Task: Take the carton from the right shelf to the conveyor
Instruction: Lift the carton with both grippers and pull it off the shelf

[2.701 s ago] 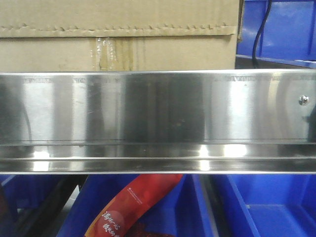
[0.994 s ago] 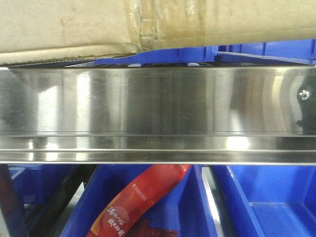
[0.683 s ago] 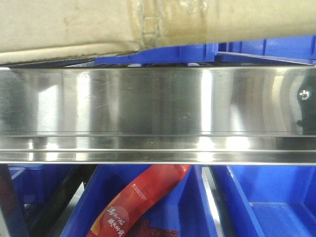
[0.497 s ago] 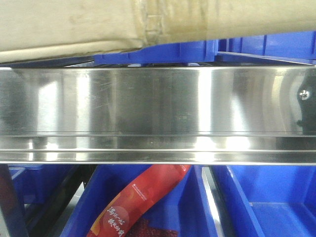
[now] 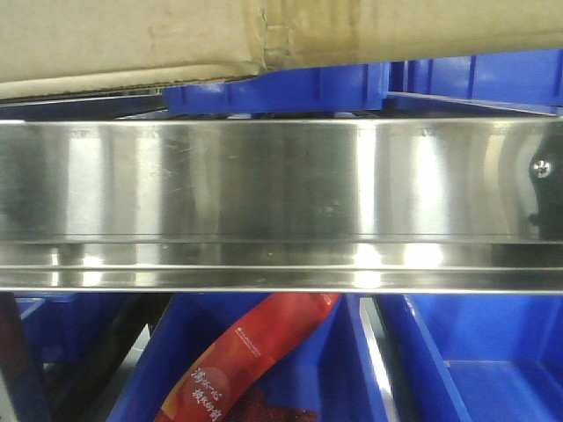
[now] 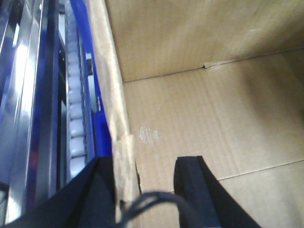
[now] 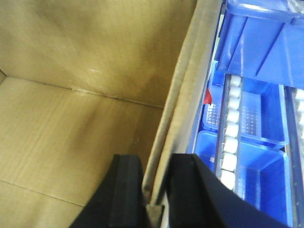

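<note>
Where the front camera looks across the right shelf [image 5: 281, 189], the carton [image 5: 132, 35] fills the top of the view. Its lower edge sits clear above the brushed steel front rail [image 5: 264, 264] and slopes, lower at the left and higher at the right. It is plain brown corrugated board, scuffed and stained, with a yellowed tape strip [image 5: 286, 26] wrinkled over the bottom seam. Blue bins [image 5: 290, 88] show under and behind its raised right part. A small screw [image 5: 541, 164] sits near the rail's right end. On the level below, more blue bins hold a red packet [image 5: 251, 352] with printed lettering.

Both wrist cameras look down into the open carton, at bare ribbed walls, folded floor flaps and a pale scuff on the floor. The left gripper [image 6: 142, 166] straddles the carton's left wall: the outer finger lies against the wall, but a strip of floor shows between wall and inner finger, so I cannot tell whether these jaws are clamped. The right gripper [image 7: 154, 164] has its jaws closed tight on the carton's right wall, one black finger on each side. White rollers [image 7: 230, 142] run along the shelf just outside that wall, among the bins.
</note>
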`<state>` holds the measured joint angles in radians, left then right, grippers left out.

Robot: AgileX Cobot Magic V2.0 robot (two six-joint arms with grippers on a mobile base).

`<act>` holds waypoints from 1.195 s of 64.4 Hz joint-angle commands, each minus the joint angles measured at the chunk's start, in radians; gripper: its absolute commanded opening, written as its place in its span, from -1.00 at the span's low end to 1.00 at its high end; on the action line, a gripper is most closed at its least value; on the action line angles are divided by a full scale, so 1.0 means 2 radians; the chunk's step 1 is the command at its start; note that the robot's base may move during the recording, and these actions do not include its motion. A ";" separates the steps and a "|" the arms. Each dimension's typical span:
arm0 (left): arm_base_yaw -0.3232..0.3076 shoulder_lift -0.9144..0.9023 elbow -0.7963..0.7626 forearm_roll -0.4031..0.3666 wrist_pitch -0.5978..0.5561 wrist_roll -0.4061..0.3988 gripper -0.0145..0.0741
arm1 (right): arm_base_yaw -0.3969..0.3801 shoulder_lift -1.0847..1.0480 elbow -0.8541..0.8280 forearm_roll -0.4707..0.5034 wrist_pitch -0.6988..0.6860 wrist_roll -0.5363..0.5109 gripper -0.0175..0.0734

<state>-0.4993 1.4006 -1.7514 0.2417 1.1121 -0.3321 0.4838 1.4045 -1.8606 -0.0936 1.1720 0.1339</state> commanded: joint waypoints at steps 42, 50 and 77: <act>-0.010 -0.009 -0.003 -0.049 -0.067 0.018 -0.71 | 0.005 -0.002 -0.001 0.027 -0.044 -0.011 -0.76; -0.010 -0.009 -0.003 -0.049 -0.067 0.018 -0.71 | 0.005 -0.002 -0.001 0.027 -0.044 -0.011 -0.76; -0.010 -0.009 -0.003 -0.049 -0.067 0.018 -0.71 | 0.005 -0.002 -0.001 0.027 -0.044 -0.011 -0.76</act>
<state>-0.4993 1.3984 -1.7497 0.2475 1.0694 -0.3321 0.4838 1.4045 -1.8606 -0.1050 1.1611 0.1298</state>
